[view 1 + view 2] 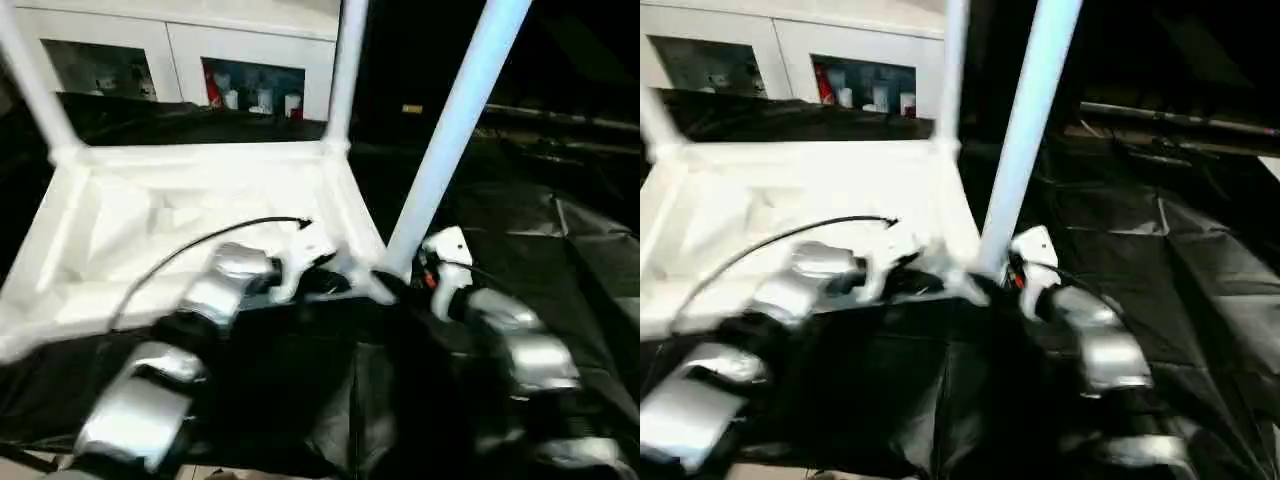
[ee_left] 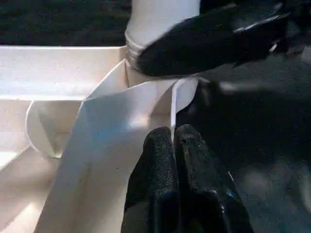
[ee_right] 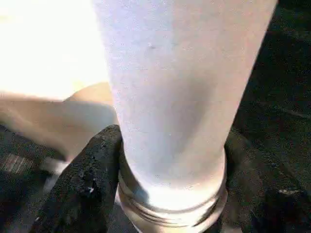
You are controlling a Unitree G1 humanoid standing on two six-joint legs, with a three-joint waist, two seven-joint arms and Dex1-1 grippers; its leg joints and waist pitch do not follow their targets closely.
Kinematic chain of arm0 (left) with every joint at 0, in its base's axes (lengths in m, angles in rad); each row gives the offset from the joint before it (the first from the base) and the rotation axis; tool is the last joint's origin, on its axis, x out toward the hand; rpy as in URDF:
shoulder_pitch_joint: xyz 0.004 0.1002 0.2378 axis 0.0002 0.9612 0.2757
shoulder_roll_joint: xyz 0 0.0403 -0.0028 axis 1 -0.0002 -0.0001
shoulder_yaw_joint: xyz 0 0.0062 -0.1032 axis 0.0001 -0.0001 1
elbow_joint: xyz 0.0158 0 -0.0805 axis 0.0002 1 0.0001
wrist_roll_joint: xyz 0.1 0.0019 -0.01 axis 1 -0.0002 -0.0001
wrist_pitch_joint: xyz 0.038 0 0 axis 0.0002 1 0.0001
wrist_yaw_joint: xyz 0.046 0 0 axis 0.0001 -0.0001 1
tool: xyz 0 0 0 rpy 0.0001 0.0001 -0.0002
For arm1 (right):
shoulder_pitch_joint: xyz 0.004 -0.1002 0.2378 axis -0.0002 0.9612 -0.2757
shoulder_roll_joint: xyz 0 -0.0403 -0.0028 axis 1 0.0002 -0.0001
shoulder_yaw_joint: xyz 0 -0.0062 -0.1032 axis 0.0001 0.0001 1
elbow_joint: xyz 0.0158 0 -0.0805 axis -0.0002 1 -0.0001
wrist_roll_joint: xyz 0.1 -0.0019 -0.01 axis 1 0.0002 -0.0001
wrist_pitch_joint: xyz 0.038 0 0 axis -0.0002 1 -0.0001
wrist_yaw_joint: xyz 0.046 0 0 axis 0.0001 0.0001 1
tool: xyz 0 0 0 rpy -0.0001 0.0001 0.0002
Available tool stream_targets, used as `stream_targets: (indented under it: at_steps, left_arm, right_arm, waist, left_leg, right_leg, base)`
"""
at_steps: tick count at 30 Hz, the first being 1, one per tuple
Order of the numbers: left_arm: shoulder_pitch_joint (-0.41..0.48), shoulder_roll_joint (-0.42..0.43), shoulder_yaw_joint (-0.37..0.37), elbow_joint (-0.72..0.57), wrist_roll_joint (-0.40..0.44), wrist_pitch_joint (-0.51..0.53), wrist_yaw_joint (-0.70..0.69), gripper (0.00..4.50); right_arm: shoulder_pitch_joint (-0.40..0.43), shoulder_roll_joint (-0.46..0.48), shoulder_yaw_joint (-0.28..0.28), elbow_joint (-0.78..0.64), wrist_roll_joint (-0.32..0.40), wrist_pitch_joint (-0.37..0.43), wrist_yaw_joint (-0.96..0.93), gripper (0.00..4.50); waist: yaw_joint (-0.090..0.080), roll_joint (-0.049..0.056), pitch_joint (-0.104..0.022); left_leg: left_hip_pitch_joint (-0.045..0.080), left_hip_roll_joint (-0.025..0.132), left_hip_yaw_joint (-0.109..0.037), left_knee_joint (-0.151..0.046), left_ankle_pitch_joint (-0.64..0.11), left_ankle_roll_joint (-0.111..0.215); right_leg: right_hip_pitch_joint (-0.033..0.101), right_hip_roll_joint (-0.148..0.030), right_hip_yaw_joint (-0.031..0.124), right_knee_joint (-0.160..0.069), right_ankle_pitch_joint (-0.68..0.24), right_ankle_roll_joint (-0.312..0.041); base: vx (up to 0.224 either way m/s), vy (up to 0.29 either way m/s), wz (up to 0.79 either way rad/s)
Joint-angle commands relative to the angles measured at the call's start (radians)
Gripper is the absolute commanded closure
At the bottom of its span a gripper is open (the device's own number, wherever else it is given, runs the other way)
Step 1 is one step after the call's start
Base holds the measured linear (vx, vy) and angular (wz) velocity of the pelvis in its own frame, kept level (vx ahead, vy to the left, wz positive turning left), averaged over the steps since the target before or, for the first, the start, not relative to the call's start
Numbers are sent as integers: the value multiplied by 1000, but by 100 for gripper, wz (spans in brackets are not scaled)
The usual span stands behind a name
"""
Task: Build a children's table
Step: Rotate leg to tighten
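The table top (image 1: 190, 235) lies upside down on the black-draped surface (image 1: 560, 250), ribbed underside up, reaching away from both claws toward the cabinets (image 1: 180, 55) behind. Three legs stand up from it: two at the far corners and the near leg (image 1: 455, 130) at the near right corner, its long axis rising steeply and leaning a little to the right. That near leg sits between the two claws, right where they meet. The right claw (image 3: 165, 189) is clamped round its base, one black finger (image 3: 85, 179) on each side of the tube just above the collared end (image 3: 170, 204), so the right arm is plainly the one on the leg. The left claw (image 2: 174, 145) is pressed together with its tips against the rim (image 2: 171, 109) of the top, just short of the corner socket (image 2: 146, 80). Judging by this, the next move turns on the leg's axis lining up with the socket directly beneath the right claw, while the left steadies the top
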Motion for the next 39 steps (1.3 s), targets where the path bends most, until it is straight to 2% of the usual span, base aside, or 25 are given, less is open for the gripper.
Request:
stream_targets:
  at_steps: [1,2,3,4,8,9,10,11,13,15,17,19,20,22,23,24,28,30,31,33,35,39]
  left_arm:
    - [2,-82,-22,8,-22,-4,14,450]
    - [4,-92,-29,6,-19,-6,9,450]
    - [4,-98,-33,8,-18,-9,8,450]
    - [5,-98,-40,7,-16,-10,-3,450]
    - [0,-78,-44,9,-8,-3,-30,450]
    - [-1,-71,-43,10,-5,-1,-34,450]
    - [-3,-60,-43,10,-4,5,-42,450]
    - [-4,-48,-44,9,1,12,-54,450]
    - [-3,-23,-50,2,9,24,-83,450]
    - [-3,19,-60,-4,16,39,-137,450]
    - [-2,39,-67,-8,21,44,-167,450]
    - [-2,54,-73,-10,24,46,-191,450]
    - [5,108,-102,-30,38,49,-282,450]
    - [9,131,-116,-40,48,39,-314,450]
    - [10,142,-124,-43,56,21,-322,450]
    - [13,156,-133,-46,72,-33,-312,450]
    - [7,147,-107,-50,51,3,-296,450]
    - [4,140,-96,-56,34,26,-300,395]
    - [4,139,-95,-56,32,29,-299,395]
    - [0,138,-98,-51,31,38,-295,389]
    - [0,143,-106,-47,35,43,-302,360]
    - [4,146,-101,-38,30,27,-313,353]
  right_arm:
    - [1,47,46,74,-23,37,-52,182]
    - [-2,54,58,77,-35,20,-56,182]
    - [-4,59,66,78,-43,8,-57,182]
    - [-4,63,76,71,-48,-6,-43,126]
    - [-6,51,90,54,-46,-23,5,102]
    - [-8,45,91,52,-44,-26,19,78]
    - [-10,32,95,46,-40,-28,47,78]
    - [-12,17,97,40,-33,-29,81,78]
    - [-16,-16,101,30,-18,-28,148,78]
    - [-11,-88,129,1,-15,-35,278,78]
    - [-5,-122,142,-18,-11,-35,341,78]
    - [-1,-145,150,-30,-8,-35,383,78]
    - [10,-213,168,-66,6,-30,496,78]
    - [13,-237,173,-79,10,-31,530,78]
    - [13,-246,173,-80,11,-32,543,78]
    - [12,-255,168,-81,16,-28,556,78]
    - [8,-262,167,-76,17,-31,570,78]
    - [9,-264,171,-79,18,-29,578,70]
    - [9,-264,172,-81,19,-29,578,70]
    - [16,-261,180,-95,23,-24,585,70]
    - [20,-259,182,-101,26,-23,591,70]
    - [22,-259,181,-102,27,-24,597,70]
  waist:
    - [-1,5,-44]
    - [-1,11,-46]
    - [0,8,-46]
    - [0,12,-46]
    - [0,11,-48]
    - [1,12,-48]
    - [1,13,-49]
    - [0,8,-49]
    - [2,11,-49]
    - [2,6,-48]
    - [3,8,-49]
    - [2,5,-50]
    - [4,2,-50]
    - [6,4,-49]
    - [3,1,-49]
    - [3,1,-47]
    - [6,2,-46]
    - [6,2,-46]
    - [7,2,-46]
    - [6,2,-50]
    - [6,0,-52]
    - [6,1,-51]
  left_leg:
    - [3,19,-13,-73,-279,-10]
    - [2,19,-14,-73,-277,-5]
    - [1,17,-12,-71,-272,4]
    - [0,17,-12,-71,-268,6]
    - [-2,17,-12,-71,-253,20]
    - [-2,17,-11,-71,-253,24]
    - [-2,18,-12,-71,-253,28]
    - [-3,19,-12,-71,-250,30]
    - [-3,20,-11,-69,-243,40]
    - [-4,19,-10,-68,-238,50]
    - [-5,21,-10,-67,-230,57]
    - [-5,21,-9,-65,-214,63]
    - [-5,21,-9,-64,-207,66]
    - [-5,25,-9,-64,-200,82]
    - [-5,24,-7,-64,-200,85]
    - [-4,25,-8,-65,-211,82]
    - [1,26,-7,-67,-236,57]
    - [-1,26,-8,-67,-233,52]
    - [-2,26,-9,-67,-230,51]
    - [-4,24,-8,-64,-196,61]
    - [-6,23,-8,-62,-172,72]
    - [-4,24,-7,-60,-166,84]
  right_leg:
    - [32,-39,32,-92,-298,-170]
    - [35,-38,32,-91,-285,-168]
    - [34,-37,32,-92,-265,-169]
    - [36,-37,32,-90,-257,-169]
    - [39,-36,31,-88,-226,-177]
    - [40,-36,31,-87,-220,-180]
    - [40,-37,31,-86,-213,-183]
    - [41,-36,30,-86,-210,-184]
    - [42,-37,30,-84,-185,-196]
    - [43,-38,30,-84,-182,-203]
    - [45,-39,31,-82,-171,-210]
    - [45,-39,30,-79,-150,-220]
    - [46,-39,30,-79,-141,-226]
    - [48,-40,31,-75,-124,-233]
    - [46,-39,30,-75,-117,-240]
    - [44,-40,30,-77,-135,-242]
    - [40,-41,31,-81,-196,-235]
    - [41,-41,31,-80,-193,-235]
    - [42,-41,31,-79,-189,-235]
    - [45,-40,30,-73,-129,-241]
    - [48,-41,30,-69,-92,-249]
    - [48,-41,29,-69,-82,-264]
  base:
    - [0,0,0]
    - [0,0,0]
    - [0,0,0]
    - [0,0,0]
    - [0,0,0]
    - [0,0,0]
    - [0,0,0]
    - [0,0,0]
    - [0,0,0]
    - [0,0,0]
    - [0,0,0]
    - [0,0,0]
    - [0,0,0]
    - [0,0,0]
    - [0,0,0]
    - [0,0,0]
    - [0,0,0]
    - [0,0,0]
    - [0,0,0]
    - [0,0,0]
    - [0,0,0]
    - [0,0,0]
